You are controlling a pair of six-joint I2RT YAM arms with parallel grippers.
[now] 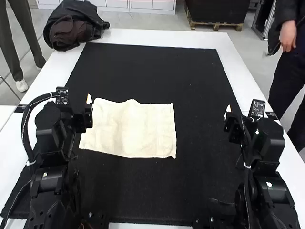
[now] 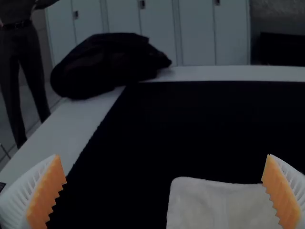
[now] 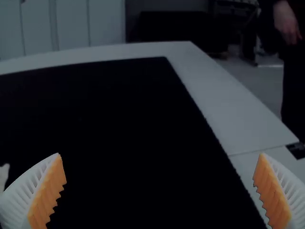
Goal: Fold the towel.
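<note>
Beneath everything I have the big white worktop (image 1: 242, 78), and across it the broad black rectangular mat (image 1: 152, 71), with a bulky black-and-brown cloth bundle (image 1: 81, 15) on the far left corner of the worktop. My cream, roughly rectangular fabric towel (image 1: 133, 129) lies spread on the mat, left of the middle, softly rippled and with its edges a little wavy. My left gripper (image 1: 88, 102) is near the towel's left side and my right gripper (image 1: 228, 112) is well apart from it towards the mat's right edge, both released, their white ribbed, orange-padded fingers (image 2: 47, 191) wide apart with nothing held
</note>
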